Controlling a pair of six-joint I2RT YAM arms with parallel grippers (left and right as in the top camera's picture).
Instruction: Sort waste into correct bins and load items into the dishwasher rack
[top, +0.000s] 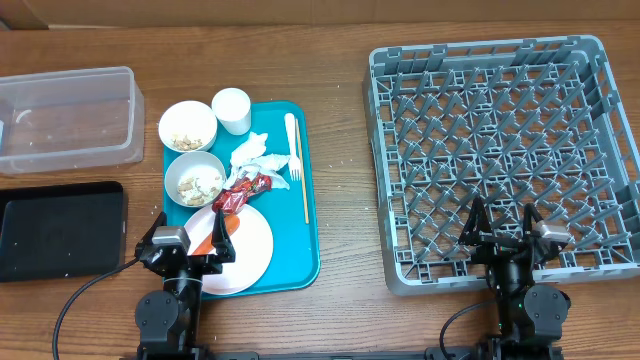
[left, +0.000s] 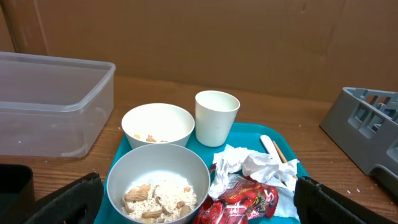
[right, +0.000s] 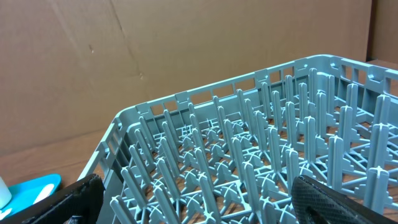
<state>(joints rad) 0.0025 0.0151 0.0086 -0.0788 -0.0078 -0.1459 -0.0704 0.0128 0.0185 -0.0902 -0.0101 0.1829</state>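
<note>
With our left gripper (top: 188, 242) and right gripper (top: 503, 225) both spread and empty, we start with the red wrapper (top: 243, 192) at the middle of the teal tray (top: 290, 250). We come straight down on its crinkled bulk, avoiding the bowl (top: 168, 181) and plate (top: 250, 255) beside it.

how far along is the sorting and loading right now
Nothing looks done: the rack, tub and black tray look empty. Nothing is in hand; the left gripper and right gripper are open and empty. Everything is left: wrapper, napkins, carrot, bowls with scraps, cup, fork and plate all sit on the teal tray.
</note>
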